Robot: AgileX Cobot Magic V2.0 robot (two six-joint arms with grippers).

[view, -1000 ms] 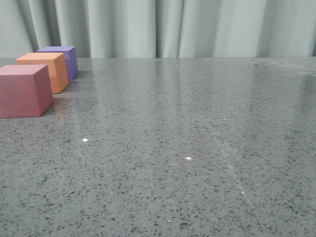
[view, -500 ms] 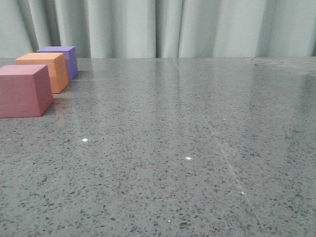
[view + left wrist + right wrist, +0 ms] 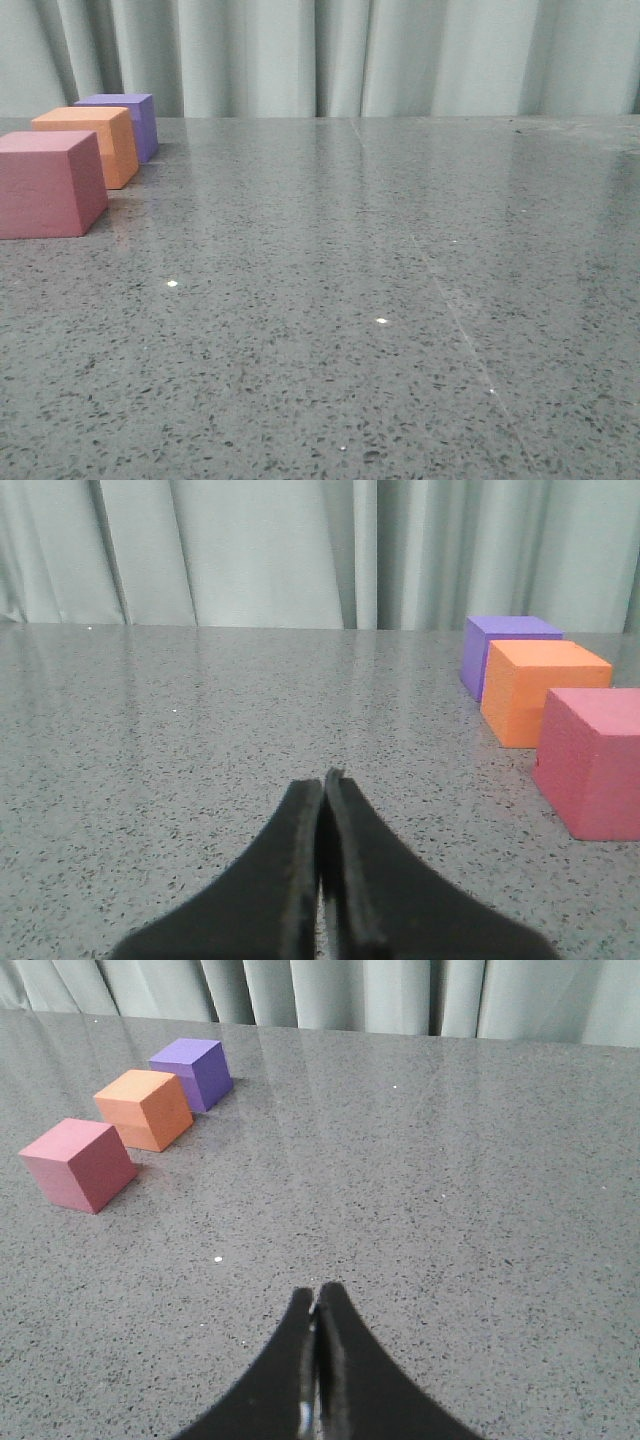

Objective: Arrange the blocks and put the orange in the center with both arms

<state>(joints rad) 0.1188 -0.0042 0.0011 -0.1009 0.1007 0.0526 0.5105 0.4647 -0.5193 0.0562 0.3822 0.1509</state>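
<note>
Three foam cubes stand in a row at the far left of the grey speckled table (image 3: pixel 380 260). The pink-red cube (image 3: pixel 48 185) is nearest, the orange cube (image 3: pixel 92 142) is in the middle and the purple cube (image 3: pixel 125 122) is farthest. They also show in the left wrist view as pink-red cube (image 3: pixel 595 760), orange cube (image 3: pixel 540 690) and purple cube (image 3: pixel 505 650), and in the right wrist view as pink-red cube (image 3: pixel 78 1163), orange cube (image 3: pixel 145 1108) and purple cube (image 3: pixel 193 1072). My left gripper (image 3: pixel 323 780) is shut and empty, apart from the cubes. My right gripper (image 3: pixel 315 1295) is shut and empty, far from them. Neither arm shows in the front view.
A pale pleated curtain (image 3: pixel 320 55) hangs behind the table's far edge. A thin seam line (image 3: pixel 450 300) runs across the tabletop.
</note>
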